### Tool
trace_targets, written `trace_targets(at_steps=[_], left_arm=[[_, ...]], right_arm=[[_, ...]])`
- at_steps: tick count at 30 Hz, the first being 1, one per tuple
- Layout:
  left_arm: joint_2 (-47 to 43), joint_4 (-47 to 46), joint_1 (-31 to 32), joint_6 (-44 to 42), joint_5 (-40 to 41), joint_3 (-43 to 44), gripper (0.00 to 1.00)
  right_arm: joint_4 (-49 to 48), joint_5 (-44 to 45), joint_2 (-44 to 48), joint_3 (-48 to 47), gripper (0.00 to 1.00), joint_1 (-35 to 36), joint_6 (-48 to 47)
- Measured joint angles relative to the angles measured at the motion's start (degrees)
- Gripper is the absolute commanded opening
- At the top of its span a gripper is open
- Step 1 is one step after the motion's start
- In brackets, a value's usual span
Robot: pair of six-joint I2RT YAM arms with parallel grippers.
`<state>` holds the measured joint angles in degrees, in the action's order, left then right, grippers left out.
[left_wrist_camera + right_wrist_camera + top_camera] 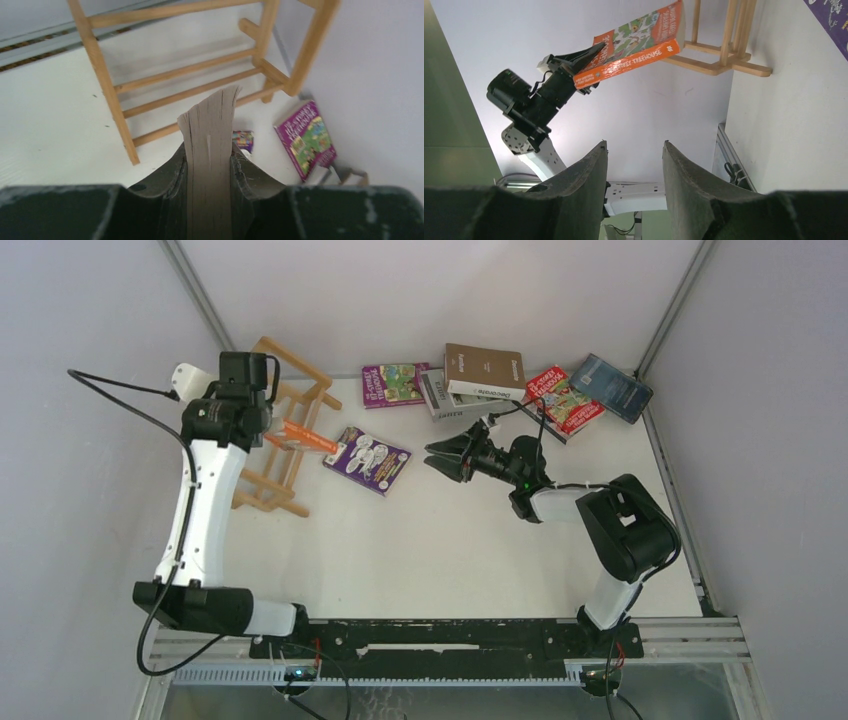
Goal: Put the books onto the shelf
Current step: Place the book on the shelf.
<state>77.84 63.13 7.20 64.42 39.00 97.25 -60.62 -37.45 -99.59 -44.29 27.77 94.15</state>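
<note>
The orange book (636, 42) is off the bench, clamped in the left pincer (208, 160). The jaws are closed on it near one short end, page edges facing the wrist camera and spine down and to the side. Its long axis runs straight out ahead of the pincer, so the free end leads.

That free end points at the shelf (101, 75), which stands directly ahead of the left pincer with its slatted side facing it. In the wrist view the book's tip overlaps the lower rails. From the right wrist view it reaches the frame, though I cannot tell whether it touches the wood. My judgement is that the coming move turns on this one line, the book's axis against the gap between rails. The tip has to pass between slats, not butt one.

The left arm is plainly the nearer to the shelf. The right pincer (635, 150) is well apart on the far side, jaws open with nothing between them.

The other books lie on the bench (450, 560). The purple book (367, 460) lies flat between the two pincers, closer to the right one. Beyond the right pincer is a loose row: a magenta book (393, 385), a brown book (485, 370) stacked on a grey book (440, 400), a red book (562, 400) and a blue book (612, 387). None is on the shelf yet.
</note>
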Motion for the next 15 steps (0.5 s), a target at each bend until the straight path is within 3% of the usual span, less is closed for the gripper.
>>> trace_targets(at_steps=[15], left_arm=[[8.20,1.64,-12.20,-6.80,-6.95,6.03,0.00]], right_arm=[[0.48,0.70,-1.53,-0.04,0.51,0.11,-2.62]])
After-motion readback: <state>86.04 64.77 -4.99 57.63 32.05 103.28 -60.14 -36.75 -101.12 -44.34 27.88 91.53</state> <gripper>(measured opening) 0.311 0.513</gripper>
